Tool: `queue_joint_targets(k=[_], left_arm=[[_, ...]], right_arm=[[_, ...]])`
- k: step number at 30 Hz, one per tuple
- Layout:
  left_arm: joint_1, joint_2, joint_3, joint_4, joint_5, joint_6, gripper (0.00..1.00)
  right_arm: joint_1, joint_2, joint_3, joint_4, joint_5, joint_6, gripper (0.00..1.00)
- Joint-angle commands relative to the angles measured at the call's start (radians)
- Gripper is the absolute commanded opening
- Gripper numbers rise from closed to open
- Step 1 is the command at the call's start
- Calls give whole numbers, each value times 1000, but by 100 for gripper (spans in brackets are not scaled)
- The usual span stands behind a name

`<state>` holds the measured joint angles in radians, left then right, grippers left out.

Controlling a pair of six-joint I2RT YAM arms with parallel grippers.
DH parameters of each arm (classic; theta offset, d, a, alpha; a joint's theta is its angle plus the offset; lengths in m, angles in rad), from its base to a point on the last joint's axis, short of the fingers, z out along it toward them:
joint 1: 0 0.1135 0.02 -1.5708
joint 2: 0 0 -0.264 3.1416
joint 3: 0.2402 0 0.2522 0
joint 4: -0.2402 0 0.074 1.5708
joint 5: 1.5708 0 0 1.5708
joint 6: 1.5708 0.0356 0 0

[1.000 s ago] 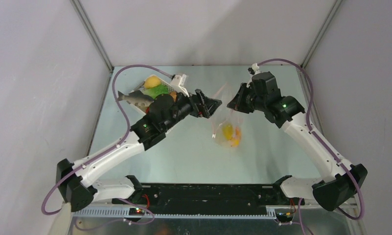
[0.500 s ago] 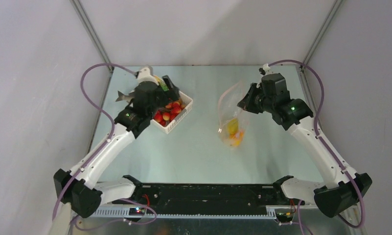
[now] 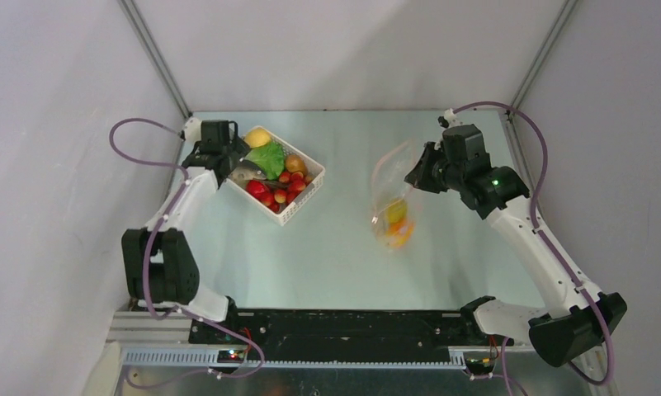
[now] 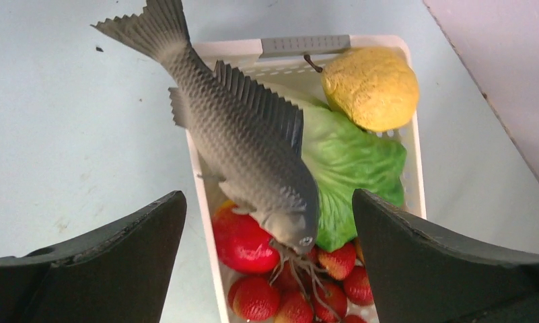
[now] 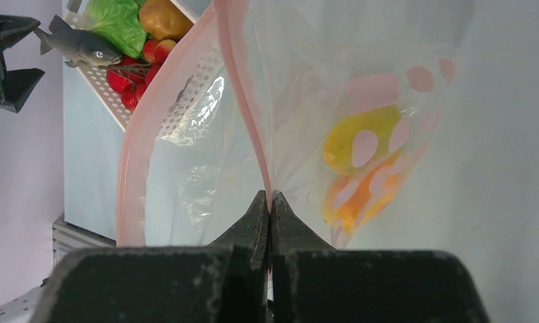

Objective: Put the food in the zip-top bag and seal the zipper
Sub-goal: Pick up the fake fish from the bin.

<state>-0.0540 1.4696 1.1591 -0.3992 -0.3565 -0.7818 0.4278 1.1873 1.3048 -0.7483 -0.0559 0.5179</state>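
Left jaws: spread wide, gripping nothing. They stand over the far-left end of the white basket point(image 4: 233, 48), one finger to each side in the wrist view. Between them, untouched, lies a grey toy fish point(image 4: 253, 155). Its head is over the red pieces and its tail hangs out past the basket's rim, above the tabletop point(image 3: 327, 256).

Basket contents under and beside the fish:
- green lettuce leaf point(image 4: 354, 161)
- knobbly yellow fruit point(image 4: 371, 87) at the far end
- round red tomato point(image 4: 243, 242)
- small strawberries point(image 4: 253, 299)

This food is still outside the bag.

Right jaws: pressed shut on the pink zipper point(image 5: 243, 101) of the zip-top bag point(image 5: 307, 101), pinching one lip at the edge. The other lip bows away to the left, so the mouth gapes and is not sealed.

The bag hangs from the pinch, right of centre and well apart from the basket. A yellow piece point(image 5: 350, 134) and an orange piece point(image 5: 361, 195) sit in its bottom. Cannot tell whether the bottom rests on the tabletop.
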Motion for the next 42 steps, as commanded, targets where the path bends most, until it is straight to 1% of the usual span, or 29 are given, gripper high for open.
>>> queue_joint_targets(k=[1,6,9,14,18,20,24,26,29,30,31,32,33,34,35,36,37,38,40,42], left_arm=[[12,78,101,-9,-44,-66,100],[13,189,149,6,-60,-108,100],[16,242,187,-41,-68,-131,100],[16,269,178,-37,-55,-139,100],[16,312,214,-70,-54,-148,98],[17,328,221,-75,-50,-153,96],[17,347,224,-89,-48,-167,89],[17,348,222,-91,-44,-174,85],[18,341,215,-95,-42,-181,74],[17,334,214,-99,-43,-185,68],[17,330,212,-101,-46,-185,64],[18,318,208,-107,-47,-187,58],[19,312,206,-109,-49,-187,56],[18,295,200,-113,-49,-186,49],[18,286,196,-115,-54,-187,45],[18,266,187,-115,-59,-189,37],[17,257,183,-116,-62,-189,34],[17,238,177,-122,-70,-191,28],[17,208,168,-132,-77,-192,21],[18,179,158,-138,-84,-194,17]], right_arm=[[-10,-1,-9,-6,20,-31,0],[-22,1,-17,-11,19,-32,0],[-29,0,-23,-16,17,-29,0],[-40,3,-27,-15,14,-29,0],[-45,12,-26,-11,1,-26,0],[-46,15,-26,-11,-4,-26,0],[-48,14,-26,-10,-1,-24,0],[-48,12,-26,-7,-1,-24,0],[-49,11,-27,-6,-1,-22,0],[-50,10,-26,-6,-1,-22,0],[-49,10,-27,-6,-2,-21,0],[-49,10,-27,-6,-3,-21,0],[-49,9,-26,-6,-3,-21,0],[-49,9,-26,-6,-6,-21,0],[-49,10,-27,-6,-6,-20,0],[-49,10,-27,-6,-8,-20,0],[-49,9,-26,-6,-8,-19,0],[-49,8,-27,-6,-10,-19,0],[-48,7,-27,-6,-11,-18,0],[-49,6,-26,-7,-11,-14,0]])
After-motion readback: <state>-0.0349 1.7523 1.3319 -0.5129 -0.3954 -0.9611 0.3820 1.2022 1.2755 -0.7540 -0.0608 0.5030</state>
